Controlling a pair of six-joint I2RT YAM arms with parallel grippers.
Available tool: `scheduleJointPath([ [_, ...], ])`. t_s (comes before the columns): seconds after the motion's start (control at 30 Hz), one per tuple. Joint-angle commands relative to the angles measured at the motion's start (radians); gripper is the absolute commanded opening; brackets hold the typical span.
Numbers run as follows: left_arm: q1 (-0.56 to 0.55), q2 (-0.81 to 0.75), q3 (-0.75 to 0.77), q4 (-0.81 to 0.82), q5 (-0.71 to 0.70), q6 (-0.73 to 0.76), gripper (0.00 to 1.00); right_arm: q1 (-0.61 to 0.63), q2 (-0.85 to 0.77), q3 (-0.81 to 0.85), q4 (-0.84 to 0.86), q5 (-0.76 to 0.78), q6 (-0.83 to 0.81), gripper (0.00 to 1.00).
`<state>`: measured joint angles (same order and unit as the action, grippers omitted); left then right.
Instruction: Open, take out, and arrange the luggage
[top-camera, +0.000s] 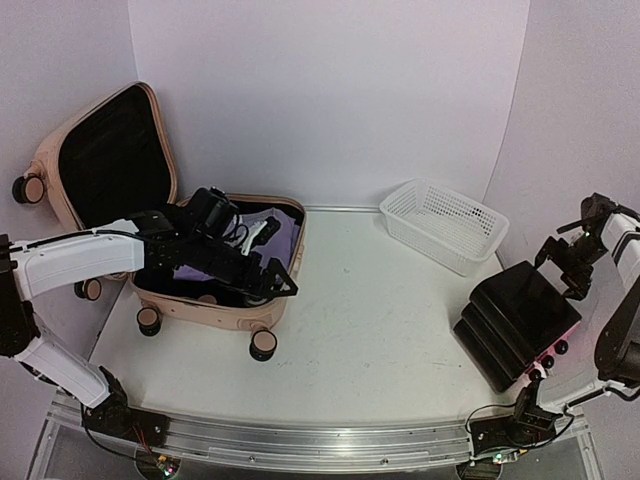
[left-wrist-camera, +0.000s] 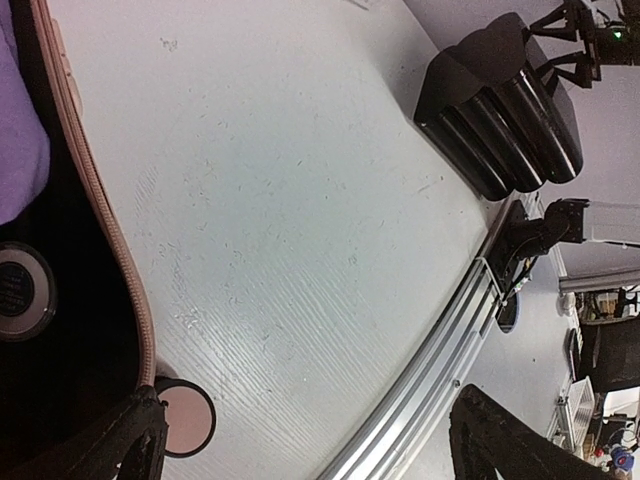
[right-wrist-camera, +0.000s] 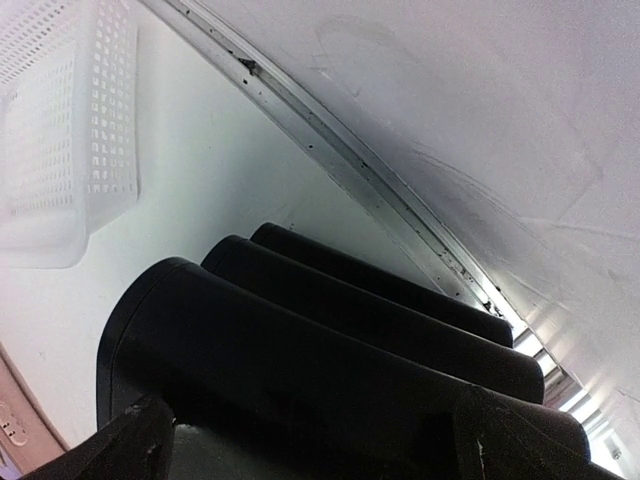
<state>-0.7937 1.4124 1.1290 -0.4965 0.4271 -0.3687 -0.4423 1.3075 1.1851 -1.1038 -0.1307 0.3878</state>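
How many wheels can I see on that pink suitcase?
4. One wheel is at the raised lid's far-left corner, one is just below the left arm, and two are along the near edge of the luggage. None appears hidden.

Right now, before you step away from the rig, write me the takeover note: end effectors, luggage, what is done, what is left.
Left end effector: open, empty, over the near rim of the luggage.
Right end effector: open, empty, above the black stack at the table's right side.
Luggage: at the left, lid up, purple cloth inside.
Done: opened.
Left: arrange the luggage. White basket sits back right.
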Motion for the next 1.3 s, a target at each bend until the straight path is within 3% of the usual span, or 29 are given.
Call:
scheduleJointPath([
  [0.0, -0.049, 0.057, 0.032, 0.043, 0.016, -0.017, 0.98, 0.106, -0.007, -0.124, -0.032, -0.143, 0.115, 0.98],
  [0.23, -0.149, 0.174, 0.144, 0.077, 0.007, -0.078, 0.95, 0.399, -0.057, -0.219, 0.142, -0.078, 0.424, 0.98],
  [0.37, -0.173, 0.205, 0.149, 0.191, 0.077, -0.168, 0.96, 0.608, -0.047, -0.25, 0.282, -0.014, 0.605, 0.98],
  [0.47, -0.196, 0.23, 0.146, 0.296, 0.163, -0.237, 0.97, 0.723, -0.002, -0.202, 0.328, 0.002, 0.628, 0.98],
  [0.57, -0.253, 0.277, 0.196, 0.302, 0.187, -0.234, 0.97, 0.799, 0.072, -0.121, 0.334, -0.049, 0.587, 0.98],
  [0.8, -0.294, 0.377, 0.272, 0.305, 0.196, -0.265, 0.92, 0.834, 0.081, -0.079, 0.281, -0.232, 0.399, 0.98],
  [1.0, -0.29, 0.427, 0.34, 0.3, 0.126, -0.267, 0.94, 0.831, -0.007, -0.111, 0.078, -0.214, 0.169, 0.98],
  [1.1, -0.267, 0.448, 0.375, 0.286, 0.04, -0.269, 0.95, 0.831, -0.049, -0.156, 0.049, -0.239, 0.149, 0.98],
  [1.27, -0.197, 0.568, 0.512, 0.254, 0.043, -0.282, 0.93, 0.834, -0.108, -0.227, 0.093, -0.285, 0.229, 0.98],
])
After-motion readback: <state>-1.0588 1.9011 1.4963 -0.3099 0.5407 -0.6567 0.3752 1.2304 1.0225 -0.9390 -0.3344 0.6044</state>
